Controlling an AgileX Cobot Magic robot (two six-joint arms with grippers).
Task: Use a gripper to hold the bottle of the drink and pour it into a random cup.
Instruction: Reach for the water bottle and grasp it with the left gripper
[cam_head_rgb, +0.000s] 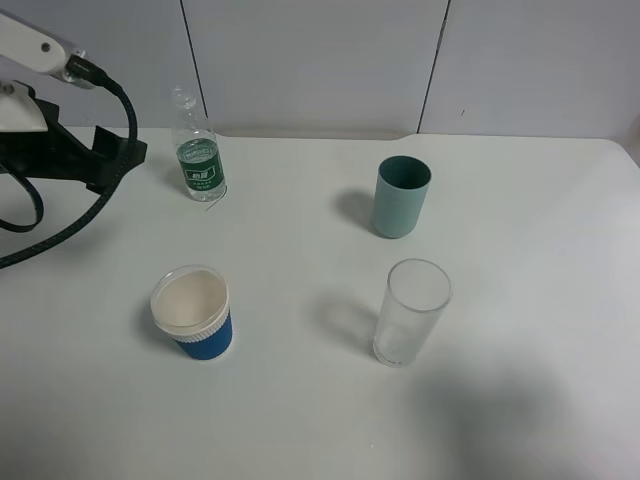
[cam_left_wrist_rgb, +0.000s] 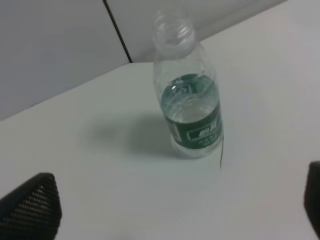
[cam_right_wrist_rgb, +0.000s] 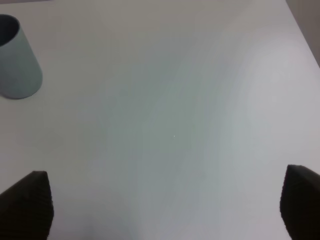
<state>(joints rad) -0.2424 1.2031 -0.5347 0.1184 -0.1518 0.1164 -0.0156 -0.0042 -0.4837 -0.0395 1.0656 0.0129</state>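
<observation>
The cup (cam_head_rgb: 191, 312) stands upright at the near left of the table (cam_head_rgb: 300, 430), a clear glass (cam_head_rgb: 411, 311) beside it. The bottle of the drink (cam_head_rgb: 199, 160) stands uncapped at the far left, seemingly part full, just beside the left gripper (cam_head_rgb: 122, 158), whose jaws gape empty. The right gripper (cam_right_wrist_rgb: 162, 202) is spread too.

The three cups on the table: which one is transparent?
The tall glass on the right. The teal cup behind it and the white-rimmed blue paper cup are opaque.

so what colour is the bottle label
The bottle's label is green with white print, clearest in left wrist view.
</observation>
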